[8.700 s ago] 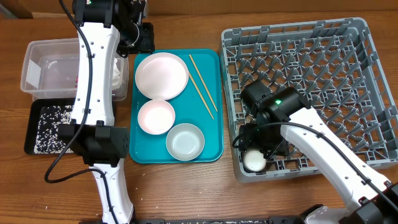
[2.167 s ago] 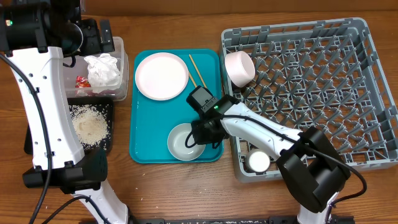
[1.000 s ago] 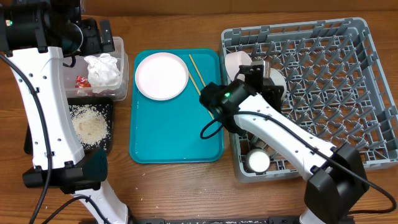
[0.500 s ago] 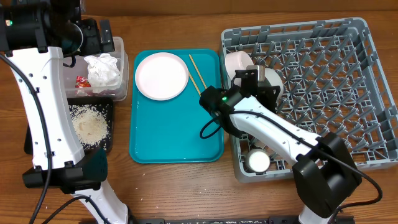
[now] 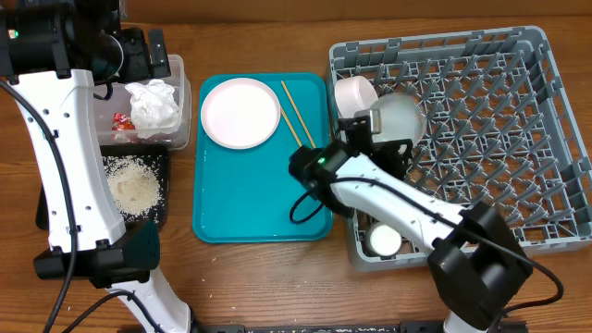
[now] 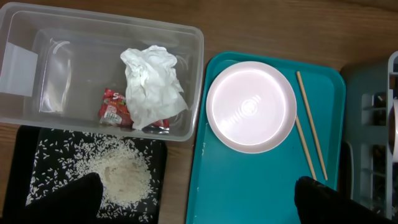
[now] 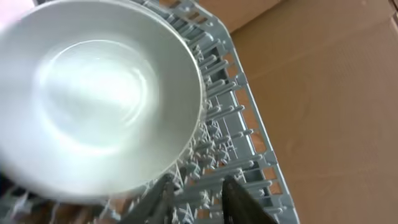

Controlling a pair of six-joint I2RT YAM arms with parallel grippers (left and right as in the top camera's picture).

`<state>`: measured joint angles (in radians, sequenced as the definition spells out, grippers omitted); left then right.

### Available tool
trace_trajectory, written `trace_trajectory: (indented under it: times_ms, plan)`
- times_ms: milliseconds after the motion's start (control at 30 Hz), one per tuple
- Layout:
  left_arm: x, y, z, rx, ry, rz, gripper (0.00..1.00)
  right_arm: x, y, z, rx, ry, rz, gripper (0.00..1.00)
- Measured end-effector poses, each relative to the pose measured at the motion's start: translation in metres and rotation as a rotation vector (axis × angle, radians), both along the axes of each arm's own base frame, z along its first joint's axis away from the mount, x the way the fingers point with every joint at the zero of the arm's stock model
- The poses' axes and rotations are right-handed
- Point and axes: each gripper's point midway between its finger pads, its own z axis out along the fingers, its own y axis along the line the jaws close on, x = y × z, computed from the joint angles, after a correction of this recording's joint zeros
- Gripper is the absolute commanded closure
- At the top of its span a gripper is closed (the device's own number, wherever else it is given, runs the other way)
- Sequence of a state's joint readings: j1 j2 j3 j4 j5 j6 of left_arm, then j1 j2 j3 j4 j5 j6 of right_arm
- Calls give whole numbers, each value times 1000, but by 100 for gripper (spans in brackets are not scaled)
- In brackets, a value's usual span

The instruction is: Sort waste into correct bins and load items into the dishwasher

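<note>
Tabletop with both arms over it, seen from above and from each wrist. Left gripper (image 6: 196, 186) hangs above the clear tub (image 6: 62, 25) and the black tray (image 6: 12, 168), fingers spread wide and holding nothing. Inside the tub lie the crumpled tissue (image 6: 152, 81) and, touching it, the red wrapper (image 6: 111, 111). Rice grains (image 6: 121, 177) are heaped and scattered in the black tray, which sits just beside the tub.

Teal tray (image 5: 259, 194), at centre, carries the white plate (image 5: 240, 112) and the two chopsticks (image 5: 298, 120), which lie beside the plate on the tray's rack side.

Right gripper (image 7: 199, 183) is over the left part of the grey dish rack (image 5: 499, 120). Its fingers are a narrow way apart with rack pegs showing between them, gripping nothing. Pale grey-green bowl (image 7: 93, 99) stands on edge among the pegs just above those fingers, its hollow towards the wrist camera. Whether its rim touches a finger cannot be told. Pinkish-white bowl (image 5: 354, 95) lies on its side in the rack corner nearest the plate, just beside the grey-green bowl. White cup (image 5: 381, 240) sits in the other corner of that same rack side.
</note>
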<state>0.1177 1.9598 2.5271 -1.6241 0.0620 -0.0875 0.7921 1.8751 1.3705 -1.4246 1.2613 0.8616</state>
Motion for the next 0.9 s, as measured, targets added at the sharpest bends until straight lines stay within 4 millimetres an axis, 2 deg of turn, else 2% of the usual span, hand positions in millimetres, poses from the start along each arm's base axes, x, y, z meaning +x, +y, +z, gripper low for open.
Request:
trace_trajectory:
  times_ms: [133,200,333,400,500,533,600,633,667,700,767,833,900]
  plan:
    - [0,0,0,0,0,0,0,-9,12,0,-22,32,45,56]
    - [0,0,0,0,0,0,0,-13,20,-1,-21,39,69,48]
    - [0,0,0,0,0,0,0,-21,25,-4,10,74,64,45]
    - [0,0,0,0,1,0,0,-19,29,13,113,48,9,45]
    - [0,0,0,0,0,0,0,0,33,56,384,-93,-82,62]
    - [0,0,0,0,1,0,0,6,29,66,453,-134,-109,65]
    - [0,0,0,0,0,0,0,19,10,87,618,-213,-177,62]
    - [0,0,0,0,0,0,0,35,-25,106,776,-259,-239,49]
    - [0,0,0,0,1,0,0,38,-34,109,813,-253,-246,40]
    - [0,0,0,0,0,0,0,54,-48,109,930,-207,-230,30]
    - [0,0,0,1,0,0,0,64,-63,101,1032,-103,-194,20]
    - [0,0,0,0,1,0,0,69,-79,90,1140,2,-154,15]
    - [0,0,0,0,1,0,0,70,-92,87,1192,55,-119,16]
